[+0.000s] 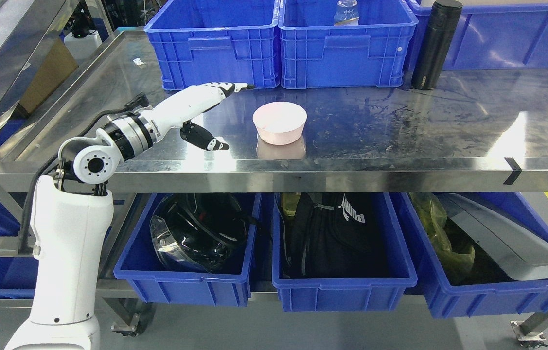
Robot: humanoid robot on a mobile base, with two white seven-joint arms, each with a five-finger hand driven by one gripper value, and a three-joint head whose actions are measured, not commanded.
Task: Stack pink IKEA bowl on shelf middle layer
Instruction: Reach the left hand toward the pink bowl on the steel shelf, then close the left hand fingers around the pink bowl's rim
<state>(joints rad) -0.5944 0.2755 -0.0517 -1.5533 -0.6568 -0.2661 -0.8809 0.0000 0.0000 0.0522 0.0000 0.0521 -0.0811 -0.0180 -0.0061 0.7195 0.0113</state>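
Your left robot hand (227, 114) hovers with fingers spread, holding nothing, just left of the pink bowl (279, 122) upright on the steel shelf (400, 131). It's likely light, rigid, slippery plastic; pinch the rim.

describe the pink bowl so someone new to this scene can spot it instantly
Start at the steel shelf surface running across the middle of the head view, with blue crates along its back. Near its front edge, just right of the left hand with its spread fingers, sits the pink bowl, upright, untouched. It is the only pale, round, open item there; the black flask is tall and dark.
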